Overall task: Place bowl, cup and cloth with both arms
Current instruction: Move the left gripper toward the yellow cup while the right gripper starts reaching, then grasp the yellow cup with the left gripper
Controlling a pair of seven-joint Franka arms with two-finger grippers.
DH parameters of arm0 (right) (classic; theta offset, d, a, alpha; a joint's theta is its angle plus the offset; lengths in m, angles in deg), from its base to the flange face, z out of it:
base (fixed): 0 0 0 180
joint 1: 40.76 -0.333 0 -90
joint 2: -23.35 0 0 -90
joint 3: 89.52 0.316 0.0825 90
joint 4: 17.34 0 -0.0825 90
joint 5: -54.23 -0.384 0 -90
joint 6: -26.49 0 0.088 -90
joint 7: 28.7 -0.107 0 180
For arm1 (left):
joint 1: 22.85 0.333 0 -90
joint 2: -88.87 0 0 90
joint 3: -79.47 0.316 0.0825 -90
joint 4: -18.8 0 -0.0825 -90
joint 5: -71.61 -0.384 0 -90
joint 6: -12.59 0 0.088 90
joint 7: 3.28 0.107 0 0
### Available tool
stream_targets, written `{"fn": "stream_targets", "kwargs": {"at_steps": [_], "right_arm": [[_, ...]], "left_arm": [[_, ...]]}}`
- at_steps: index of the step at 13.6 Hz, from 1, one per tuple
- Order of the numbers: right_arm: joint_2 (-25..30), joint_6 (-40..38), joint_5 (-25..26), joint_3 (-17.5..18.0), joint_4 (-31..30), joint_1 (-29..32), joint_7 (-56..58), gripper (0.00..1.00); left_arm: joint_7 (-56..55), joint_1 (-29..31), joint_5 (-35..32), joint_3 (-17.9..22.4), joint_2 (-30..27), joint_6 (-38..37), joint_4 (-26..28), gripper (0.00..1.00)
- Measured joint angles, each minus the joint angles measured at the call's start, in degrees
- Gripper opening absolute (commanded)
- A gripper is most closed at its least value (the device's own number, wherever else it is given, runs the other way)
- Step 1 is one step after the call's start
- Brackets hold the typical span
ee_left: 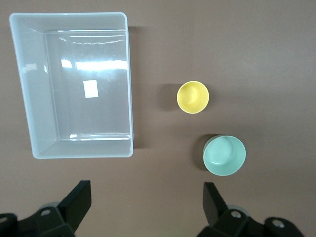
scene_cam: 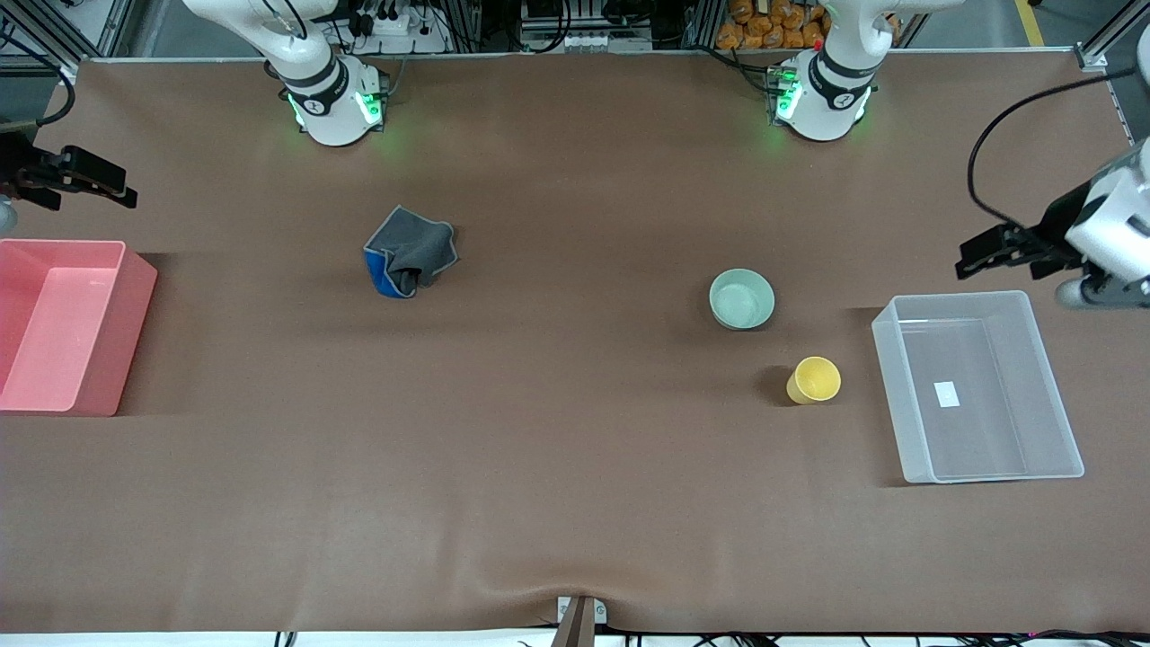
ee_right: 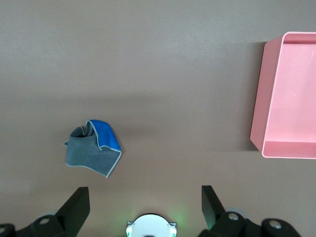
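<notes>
A brown tabletop (scene_cam: 575, 467) seen from above. At the right arm's end sits a pink bin (scene_cam: 67, 323); the right gripper (scene_cam: 76, 180) hangs above that edge, jaws wide and empty. Toward the middle lies the crumpled cloth (scene_cam: 411, 261), likely this arm's pickup. Further along stand the bowl (scene_cam: 741, 299) and the cup (scene_cam: 814, 380), beside a clear bin (scene_cam: 979, 386), probably their destination. The left gripper (scene_cam: 1002, 252) hovers there, jaws wide, empty.

The cup (scene_cam: 814, 380) sits at about four o'clock of the bowl (scene_cam: 741, 298), beside a tub (scene_cam: 977, 386); the cloth (scene_cam: 410, 251) lies well apart.
</notes>
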Motion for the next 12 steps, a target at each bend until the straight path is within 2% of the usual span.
{"fn": "stream_targets", "kwargs": {"at_steps": [5, 12], "right_arm": [[-1.93, -0.75, 0.00, 0.02, -0.78, 0.00, 0.00, 1.00], [-5.08, -1.56, 0.00, 0.00, -0.99, 0.00, -0.04, 1.00]], "left_arm": [[0.01, -1.35, -0.72, -0.50, 8.80, 7.87, -0.04, 1.00], [-0.20, -2.84, -1.06, -0.58, 18.23, 14.09, 0.01, 1.00]]}}
